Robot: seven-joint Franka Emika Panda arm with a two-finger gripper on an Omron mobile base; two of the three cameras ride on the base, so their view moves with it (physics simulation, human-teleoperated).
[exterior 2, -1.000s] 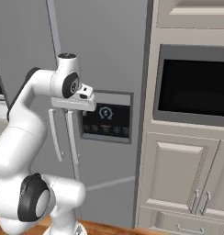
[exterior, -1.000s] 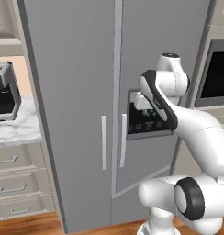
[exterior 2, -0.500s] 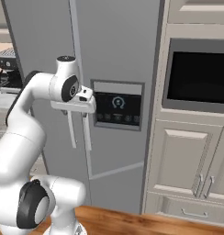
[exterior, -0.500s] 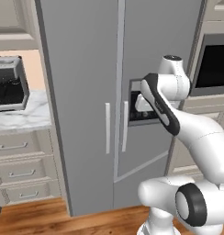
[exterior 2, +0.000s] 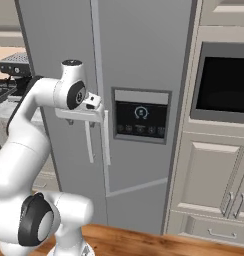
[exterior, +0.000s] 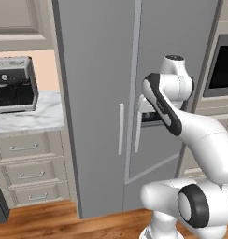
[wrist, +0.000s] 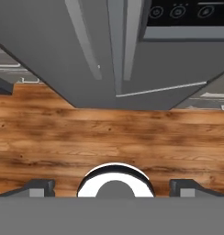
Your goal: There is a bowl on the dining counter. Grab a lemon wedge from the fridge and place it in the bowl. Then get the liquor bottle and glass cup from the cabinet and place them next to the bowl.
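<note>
Fridge (exterior: pixel 97 70) matt grey, perhaps metal; floor (wrist: pixel 109 137) glossy wood.

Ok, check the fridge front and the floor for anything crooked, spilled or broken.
Nothing stands out. Both doors of the fridge are shut and flush, the two white handles hang straight and parallel beside the centre seam, and the dispenser panel looks intact. The wooden floor below shows no spill or debris.

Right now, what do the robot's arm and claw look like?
The arm is glossy white in rounded segments, with dark grey to black bands and round caps at the joints. No cables show. The claw ends in two small dark grey finger tips, blocky and squared.
</note>
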